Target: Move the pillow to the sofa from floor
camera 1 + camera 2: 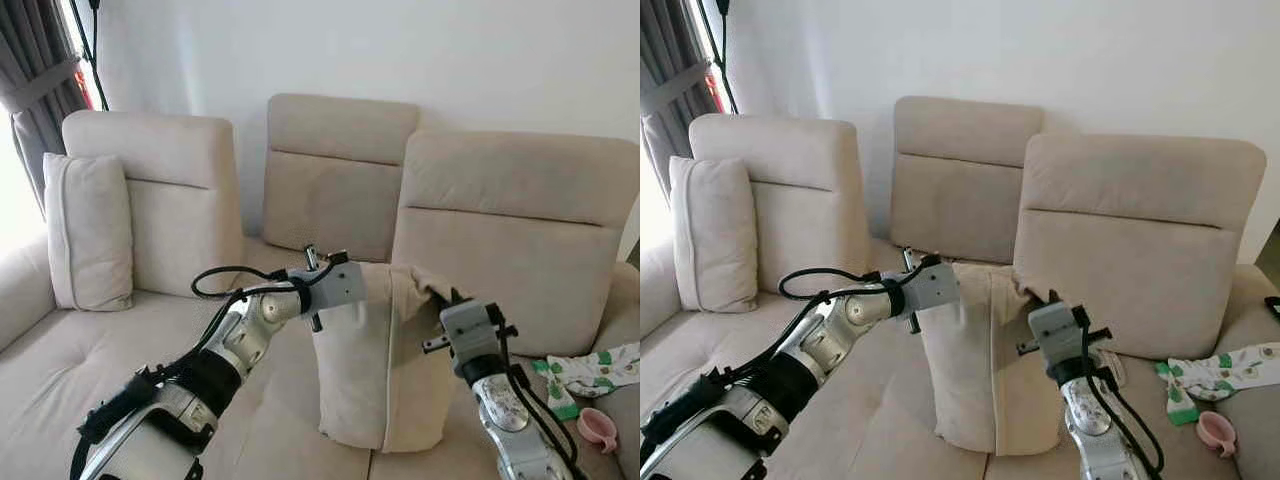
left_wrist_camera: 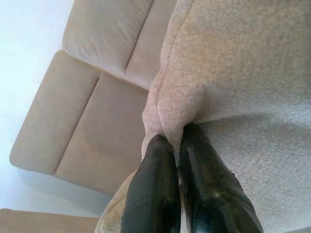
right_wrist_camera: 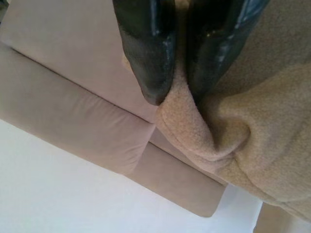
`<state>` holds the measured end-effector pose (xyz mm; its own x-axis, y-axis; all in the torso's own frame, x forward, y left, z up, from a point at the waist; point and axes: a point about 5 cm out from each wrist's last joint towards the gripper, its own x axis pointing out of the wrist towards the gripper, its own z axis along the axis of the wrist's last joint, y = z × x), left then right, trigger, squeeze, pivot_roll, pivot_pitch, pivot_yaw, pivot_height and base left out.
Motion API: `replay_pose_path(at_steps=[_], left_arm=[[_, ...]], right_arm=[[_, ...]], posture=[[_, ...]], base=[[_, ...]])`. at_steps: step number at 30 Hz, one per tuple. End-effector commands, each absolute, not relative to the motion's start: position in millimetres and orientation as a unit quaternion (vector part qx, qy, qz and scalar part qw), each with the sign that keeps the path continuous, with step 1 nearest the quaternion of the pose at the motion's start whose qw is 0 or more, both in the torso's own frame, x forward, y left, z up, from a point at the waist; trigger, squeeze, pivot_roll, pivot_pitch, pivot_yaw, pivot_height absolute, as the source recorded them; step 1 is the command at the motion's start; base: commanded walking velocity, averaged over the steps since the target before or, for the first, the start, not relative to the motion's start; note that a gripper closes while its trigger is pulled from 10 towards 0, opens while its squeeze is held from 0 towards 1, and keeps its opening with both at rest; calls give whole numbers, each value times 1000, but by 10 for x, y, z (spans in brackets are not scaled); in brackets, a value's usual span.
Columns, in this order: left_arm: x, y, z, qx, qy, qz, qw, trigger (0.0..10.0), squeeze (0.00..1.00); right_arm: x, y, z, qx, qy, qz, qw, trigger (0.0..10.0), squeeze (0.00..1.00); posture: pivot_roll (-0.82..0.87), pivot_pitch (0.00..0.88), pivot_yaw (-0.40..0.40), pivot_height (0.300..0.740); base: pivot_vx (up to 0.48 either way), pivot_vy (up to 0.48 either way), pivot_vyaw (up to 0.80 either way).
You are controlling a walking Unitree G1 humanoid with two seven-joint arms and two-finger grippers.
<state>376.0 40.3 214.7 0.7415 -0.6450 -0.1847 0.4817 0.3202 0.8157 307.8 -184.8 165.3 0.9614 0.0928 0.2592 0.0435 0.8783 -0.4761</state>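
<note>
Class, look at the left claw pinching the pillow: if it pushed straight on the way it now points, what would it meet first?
The left claw is shut on the pillow edge, so it meets that fabric at once. Beyond it, probably the sofa backrest, though depth is unclear.

Pillow (image 1: pixel 370 360) upright on sofa (image 1: pixel 90 360) seat — second cushion (image 1: pixel 88 230) far left.

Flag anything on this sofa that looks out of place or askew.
The pillow stands on end on the sofa seat, its top corners pinched and crumpled by the left end effector and right end effector. At the right end lie a patterned cloth and a small pink cup.
</note>
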Motion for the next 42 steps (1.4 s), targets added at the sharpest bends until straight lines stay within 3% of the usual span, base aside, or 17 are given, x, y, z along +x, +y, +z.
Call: replay_pose_path(at_steps=[1,9,10,11,12,15,16,17,18,20,21,29,40,41,42], left_arm=[[3739,311,2224,462,-115,-359,803,10000,0],[3719,234,2163,450,-111,-383,799,10000,0],[3707,227,2138,442,-108,-390,801,10000,788],[3698,222,2121,437,-107,-393,802,10000,788],[3692,213,2115,438,-110,-392,802,10000,1000],[3690,194,2123,441,-119,-386,802,10000,1000],[3693,174,2158,435,-131,-380,806,10000,314],[3693,174,2158,435,-131,-380,806,10000,314],[3694,158,2205,427,-145,-372,811,10000,0],[3698,148,2256,420,-161,-363,816,10000,0],[3702,142,2328,410,-180,-351,823,10000,0],[3724,209,2670,355,-263,-283,851,10000,0],[3737,234,2662,339,-267,-274,860,10000,0],[3738,241,2656,338,-266,-273,861,10000,0],[3739,245,2651,337,-266,-272,861,10000,0]], right_arm=[[3063,-1780,1689,-240,-147,21,959,10000,0],[3053,-1692,1603,-237,-116,55,963,10000,0],[3049,-1693,1585,-236,-111,56,964,10000,643],[3046,-1696,1576,-236,-108,55,964,10000,643],[3046,-1698,1573,-235,-106,54,965,10000,1000],[3049,-1708,1572,-237,-103,50,965,10000,1000],[3056,-1724,1570,-245,-99,43,964,10000,1000],[3056,-1724,1570,-245,-99,43,964,10000,1000],[3063,-1739,1568,-251,-96,36,962,10000,1000],[3071,-1751,1567,-256,-93,31,962,10000,976],[3080,-1766,1564,-263,-89,25,960,10000,0],[3114,-1913,1552,-293,-69,-29,953,10000,0],[3110,-1930,1641,-302,-92,-51,947,10000,0],[3102,-1951,1672,-300,-101,-59,947,10000,1000],[3097,-1965,1693,-298,-106,-65,946,10000,1000]], posture=[[-34,0,37,740],[-35,0,35,740],[-35,0,35,740],[-35,0,35,740],[-34,0,33,740],[-33,0,32,740],[-33,0,32,740],[-33,0,32,740],[-33,0,32,740],[-31,0,32,740],[-31,0,32,740],[-27,0,32,740],[-24,0,30,740],[-24,0,30,740],[-24,0,30,740]], base=[[0,0,0],[0,0,0],[0,0,0],[0,0,0],[0,0,0],[0,0,0],[0,0,0],[0,0,0],[0,0,0],[0,0,0],[0,0,0],[0,0,0],[0,0,0],[0,0,0],[0,0,0]])
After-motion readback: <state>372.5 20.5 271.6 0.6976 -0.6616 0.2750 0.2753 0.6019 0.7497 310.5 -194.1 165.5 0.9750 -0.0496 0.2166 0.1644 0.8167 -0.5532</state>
